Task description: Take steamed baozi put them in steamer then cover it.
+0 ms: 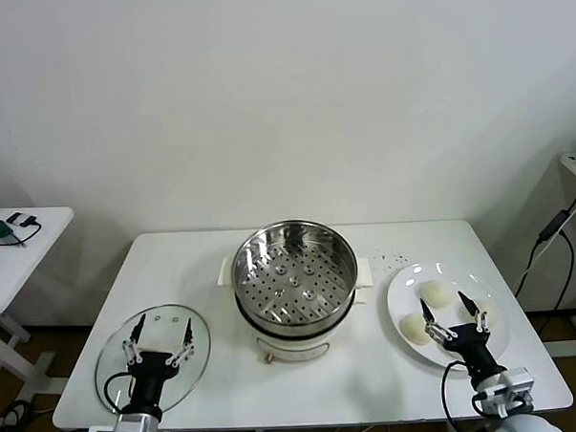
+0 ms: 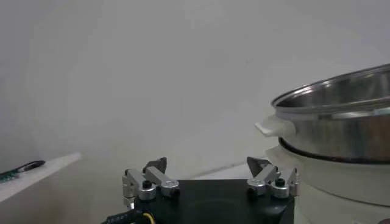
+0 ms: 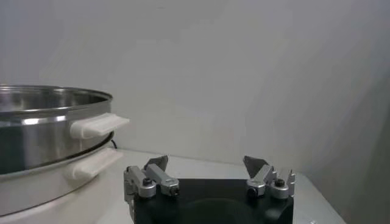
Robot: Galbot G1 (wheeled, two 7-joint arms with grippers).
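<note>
The steel steamer (image 1: 294, 273) with its perforated tray stands uncovered on a white base at the table's middle; it also shows in the left wrist view (image 2: 341, 122) and the right wrist view (image 3: 42, 134). Steamed baozi (image 1: 435, 292) lie on a white plate (image 1: 402, 289) at the right; another baozi (image 1: 412, 325) lies nearer the front, and a third is partly hidden behind my right gripper. My right gripper (image 1: 452, 312) is open and empty above the plate's front. My left gripper (image 1: 160, 334) is open and empty above the glass lid (image 1: 117, 353) at the left front.
A second white table (image 1: 22, 249) with small items stands at the far left. A black cable (image 1: 552, 238) hangs at the far right. The white wall stands right behind the table's back edge.
</note>
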